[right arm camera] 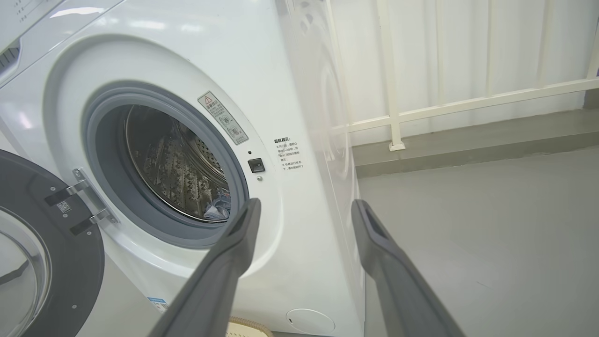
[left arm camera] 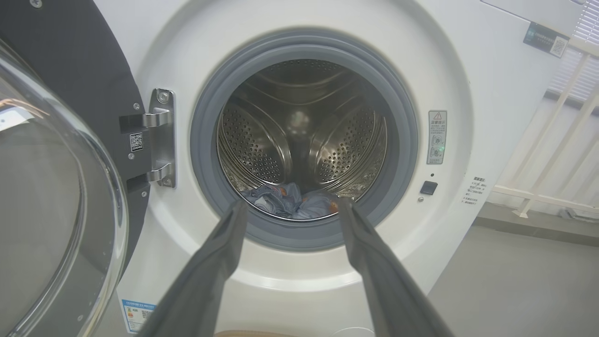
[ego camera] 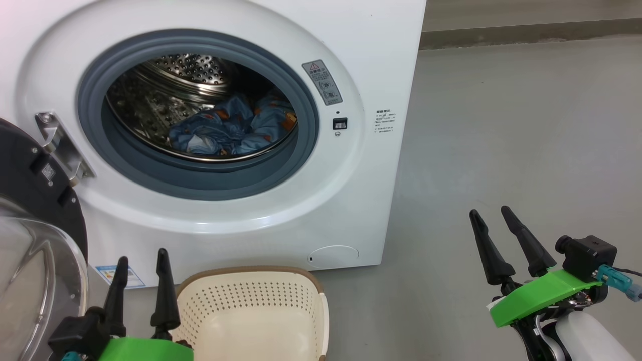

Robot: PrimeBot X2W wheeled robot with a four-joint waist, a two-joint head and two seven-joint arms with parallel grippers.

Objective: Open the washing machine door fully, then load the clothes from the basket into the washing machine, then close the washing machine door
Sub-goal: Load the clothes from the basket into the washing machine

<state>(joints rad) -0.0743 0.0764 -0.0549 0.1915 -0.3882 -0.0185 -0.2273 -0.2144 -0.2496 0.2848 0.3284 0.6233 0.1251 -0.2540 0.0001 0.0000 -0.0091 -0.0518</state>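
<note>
While the door (ego camera: 30, 200) hung swung wide at the far left, its glass bowl sat close beside the left gripper (ego camera: 142, 256), whose fingers stood parted with nothing between them, just left of the basket (ego camera: 241, 271). The basket stood near the washing machine (ego camera: 371, 75), below the drum mouth, where the clothes (ego camera: 235, 128) lay heaped inside. Past the machine's right edge, grey floor (ego camera: 526, 125) spread wide; over it hung the right gripper (ego camera: 490, 212), parted and holding nothing.

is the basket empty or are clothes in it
Empty, as far as visible: the basket shows bare perforated walls and floor, its near end cropped. The clothes lie inside the washing machine.
</note>
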